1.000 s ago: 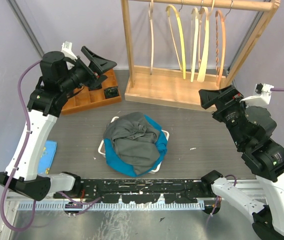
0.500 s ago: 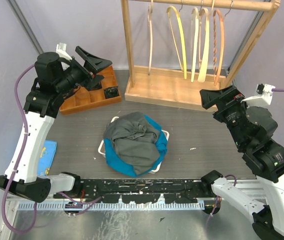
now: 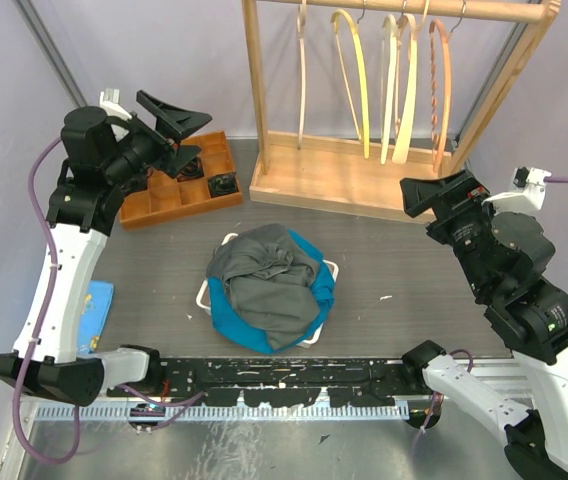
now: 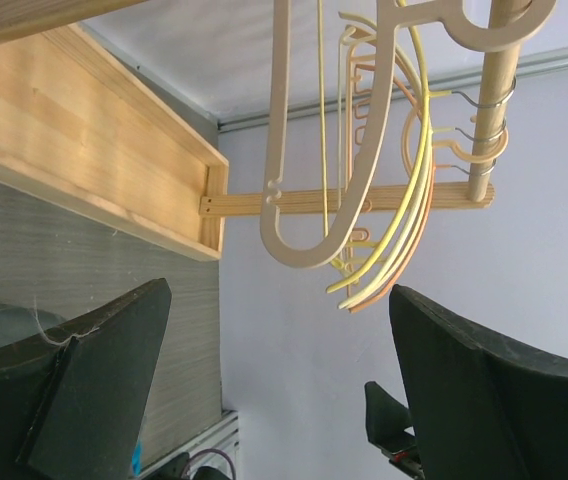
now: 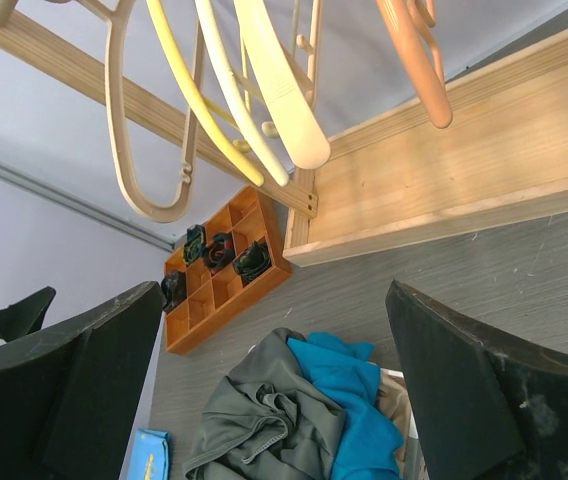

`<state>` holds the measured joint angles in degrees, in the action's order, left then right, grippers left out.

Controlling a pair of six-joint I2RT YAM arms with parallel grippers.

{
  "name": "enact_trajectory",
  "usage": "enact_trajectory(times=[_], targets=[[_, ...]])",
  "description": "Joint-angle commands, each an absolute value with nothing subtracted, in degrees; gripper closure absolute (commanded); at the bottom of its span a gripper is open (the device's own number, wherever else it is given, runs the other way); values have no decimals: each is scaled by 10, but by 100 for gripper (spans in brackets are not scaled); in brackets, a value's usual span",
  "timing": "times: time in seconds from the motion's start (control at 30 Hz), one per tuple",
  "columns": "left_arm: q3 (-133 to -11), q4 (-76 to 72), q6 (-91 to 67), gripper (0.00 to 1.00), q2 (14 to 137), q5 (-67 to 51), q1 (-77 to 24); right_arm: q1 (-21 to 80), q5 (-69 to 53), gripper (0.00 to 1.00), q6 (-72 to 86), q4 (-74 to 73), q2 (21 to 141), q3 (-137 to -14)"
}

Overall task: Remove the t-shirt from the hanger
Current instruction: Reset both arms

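Note:
A grey t-shirt [image 3: 264,275] [image 5: 264,420] lies crumpled over a blue one [image 3: 322,300] [image 5: 349,385] in a white basket [image 3: 204,293] at mid-table. Several bare hangers [image 3: 354,80] [image 4: 304,215] [image 5: 264,90] hang from the wooden rack [image 3: 334,180] at the back; none carries a garment. My left gripper [image 3: 184,135] [image 4: 284,390] is raised at the back left above the orange tray, open and empty, facing the rack. My right gripper [image 3: 442,200] [image 5: 279,390] hovers at the right, by the rack's base, open and empty, above and right of the pile.
An orange compartment tray [image 3: 179,190] [image 5: 224,280] with small dark items sits at the back left. A blue packet [image 3: 94,310] [image 5: 149,450] lies by the left edge. Grey walls close in on both sides, and the rack's slanted post [image 3: 504,90] stands behind the right arm.
My left gripper has swung a little to the left, staying open. The right arm and the pile of shirts have not moved.

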<state>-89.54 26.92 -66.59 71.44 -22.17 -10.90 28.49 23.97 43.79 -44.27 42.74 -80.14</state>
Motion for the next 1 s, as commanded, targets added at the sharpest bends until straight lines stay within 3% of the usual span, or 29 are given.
enact_trajectory(times=[0.0, 0.3, 0.67, 0.97], targets=[[-885, 225, -684, 2, 698, -242, -102, 284, 249, 0, 444, -415, 434, -819], [-892, 259, -700, 2, 702, -237, -93, 284, 247, 0, 445, -409, 438, -820], [-869, 196, -699, 2, 686, -239, -91, 284, 247, 0, 450, -408, 436, -816], [-881, 251, -702, 2, 692, -218, -90, 284, 246, 0, 451, -406, 437, -816]])
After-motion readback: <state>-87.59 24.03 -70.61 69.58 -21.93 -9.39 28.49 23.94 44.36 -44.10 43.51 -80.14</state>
